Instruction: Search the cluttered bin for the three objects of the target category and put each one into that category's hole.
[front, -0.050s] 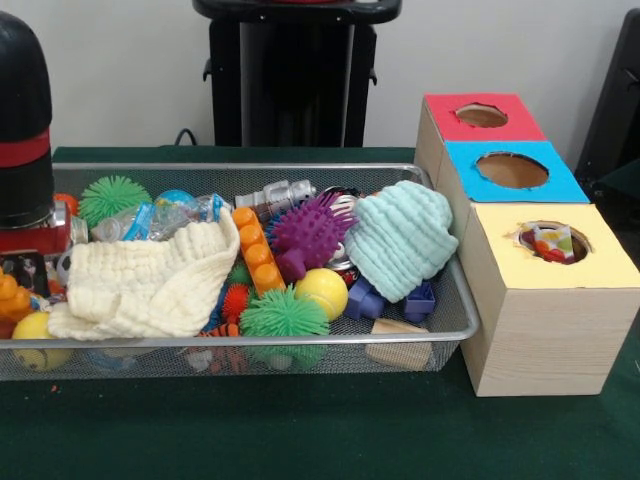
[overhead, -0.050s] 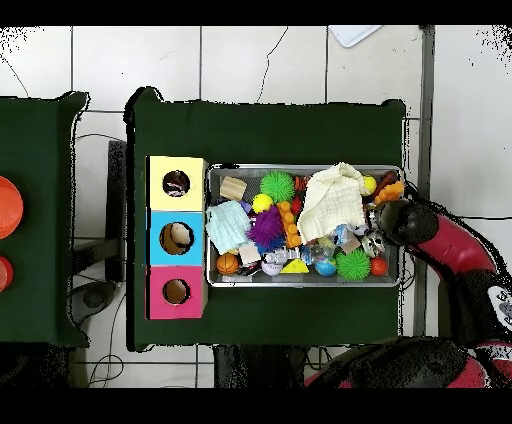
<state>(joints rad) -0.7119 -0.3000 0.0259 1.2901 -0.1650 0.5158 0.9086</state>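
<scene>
A wire mesh bin (front, -0.050s: 250, 342) holds a jumble of toys. A cream cloth (front, -0.050s: 150, 280) lies over its left half and a mint knitted cloth (front, -0.050s: 400, 238) over its right end. Between them sit a purple spiky ball (front, -0.050s: 308, 232), an orange block chain (front, -0.050s: 255, 250), a yellow ball (front, -0.050s: 322, 291) and a green spiky ball (front, -0.050s: 283, 315). My gripper (front, -0.050s: 30, 262) is down in the bin's left end under the black and red arm, mostly hidden. Overhead, the gripper (overhead, -0.050s: 398, 222) is at the bin's right end, beside the cream cloth (overhead, -0.050s: 332, 205).
A wooden box stands against the bin's right end, with a red-topped hole (front, -0.050s: 481, 115), a blue-topped hole (front, -0.050s: 512, 170) and a yellow-topped hole (front, -0.050s: 548, 241) that shows colourful items inside. Blue blocks (front, -0.050s: 420, 300) and a wooden block (front, -0.050s: 400, 345) lie near that end.
</scene>
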